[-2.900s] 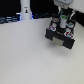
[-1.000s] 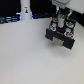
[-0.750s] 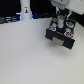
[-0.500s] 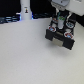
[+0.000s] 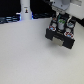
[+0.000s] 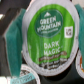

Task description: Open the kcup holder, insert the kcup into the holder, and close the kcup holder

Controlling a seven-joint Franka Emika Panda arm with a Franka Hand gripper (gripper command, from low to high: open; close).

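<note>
The kcup holder (image 5: pixel 61 34) is a black box at the exterior view's right. Its pod slots show from above, with several pods in them, and a light handle faces the front. My gripper (image 5: pixel 60 18) hangs straight over the holder, just above the slots. In the wrist view the kcup (image 6: pixel 50 32) fills the frame. Its green lid reads "Green Mountain Dark Magic", and it sits higher than the pods around it. A teal-lit finger (image 6: pixel 12 37) presses its side, so the gripper looks shut on it. In the exterior view the kcup is a small green spot (image 5: pixel 61 21) under the gripper.
A tall white bottle-like object (image 5: pixel 25 9) stands at the back on the exterior view's left, before a dark wall. Other pods (image 6: pixel 29 75) lie in slots under the held kcup. The holder rests on a pale table (image 5: pixel 25 55).
Almost nothing differs. The gripper stays over the holder with the kcup, perhaps a little lower than before.
</note>
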